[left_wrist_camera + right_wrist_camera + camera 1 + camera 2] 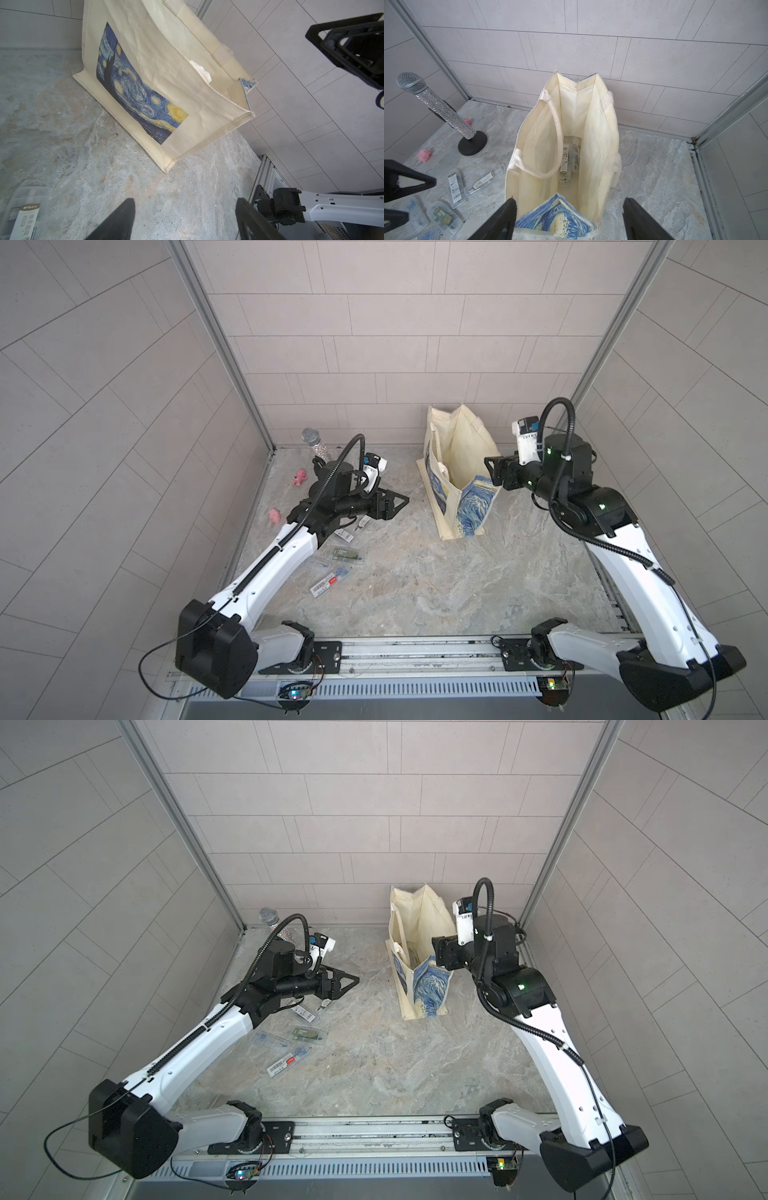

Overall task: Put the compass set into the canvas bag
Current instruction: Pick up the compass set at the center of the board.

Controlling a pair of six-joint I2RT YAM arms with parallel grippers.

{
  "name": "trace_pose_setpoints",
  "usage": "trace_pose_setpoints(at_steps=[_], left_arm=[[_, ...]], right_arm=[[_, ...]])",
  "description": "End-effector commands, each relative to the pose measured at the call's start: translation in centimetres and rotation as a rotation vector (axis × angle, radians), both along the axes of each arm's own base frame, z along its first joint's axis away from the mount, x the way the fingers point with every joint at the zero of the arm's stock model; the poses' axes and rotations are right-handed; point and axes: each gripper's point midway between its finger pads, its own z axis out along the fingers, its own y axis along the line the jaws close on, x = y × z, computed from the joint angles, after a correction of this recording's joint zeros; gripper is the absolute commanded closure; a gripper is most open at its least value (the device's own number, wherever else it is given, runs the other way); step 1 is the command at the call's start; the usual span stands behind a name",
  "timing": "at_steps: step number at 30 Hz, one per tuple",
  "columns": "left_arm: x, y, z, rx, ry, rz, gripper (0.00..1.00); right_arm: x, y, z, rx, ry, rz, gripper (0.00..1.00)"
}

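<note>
**A:** Right arm (631, 572), what pose?

**B:** It climbs steeply from the front rail with the elbow bent and the wrist turned in toward the canvas bag (457, 456). The right claw (491, 472) hangs at the bag's open top, over the end panel that is folded inward.

**A:** And the claw itself?

**B:** Spread wide. The wrist view shows the right claw (569, 200) looking straight down the bag's mouth, one of its fingers (508, 216) to each side. It grips nothing.

**A:** Compass set (568, 160)?

**B:** Inside the bag. It's a clear case with a barcode label, lying on the bag's bottom, partly behind a drooping handle.

**A:** How does the bag sit?

**B:** Upright and gaping in both top views, near the back wall, right of the middle of the counter (415, 572).

**A:** Left arm (270, 564)?

**B:** Low and stretched out, forearm almost level over the counter's left side. The left claw (392, 506) points toward the bag but is well apart from it. Its jaws are parted and empty, with only bare counter between them in the wrist view (184, 207).

**A:** Anything else?

**B:** Other clear cases (347, 553) lie scattered beside and under that forearm. A glittery microphone (313, 441) stands in the back-left corner, with two pink toys (300, 477) near it.
</note>
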Motion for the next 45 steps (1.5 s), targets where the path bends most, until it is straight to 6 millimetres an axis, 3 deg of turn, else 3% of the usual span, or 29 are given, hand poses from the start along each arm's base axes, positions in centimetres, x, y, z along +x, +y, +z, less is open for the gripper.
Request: trace_pose_setpoints(at_steps=[1, 6, 13, 17, 22, 30, 35, 45], left_arm=[[0.5, 0.0, 1.2, -0.01, -0.005, 0.008, 0.19], [0.8, 2.6, -1.1, 0.143, 0.039, 0.128, 0.19], [0.0, 11.6, -5.4, 0.455, 0.211, 0.545, 0.19], [-1.8, 16.0, -7.7, 0.562, 0.299, 0.699, 0.18], [-4.8, 20.6, -12.9, 0.555, 0.55, 0.927, 0.16], [-8.0, 25.2, -17.5, 0.623, 0.734, 1.091, 0.14], [-7.2, 26.4, -19.0, 0.521, 0.791, 1.207, 0.15], [-6.5, 28.1, -22.2, 0.489, 0.915, 1.324, 0.15]], right_arm=[[-0.9, 1.4, -0.3, 0.069, -0.02, 0.062, 0.19], [-2.0, 4.6, -2.9, 0.082, 0.024, 0.169, 0.21], [-3.8, 10.0, -5.8, 0.029, 0.018, 0.337, 0.21], [-4.3, 11.3, -6.5, 0.026, 0.025, 0.384, 0.21], [-4.9, 11.5, -6.5, 0.026, 0.022, 0.414, 0.2], [-5.3, 11.7, -7.0, 0.045, 0.02, 0.431, 0.19], [-5.3, 12.0, -7.2, 0.051, 0.023, 0.445, 0.19], [-5.3, 12.0, -7.5, 0.051, 0.018, 0.447, 0.18]])
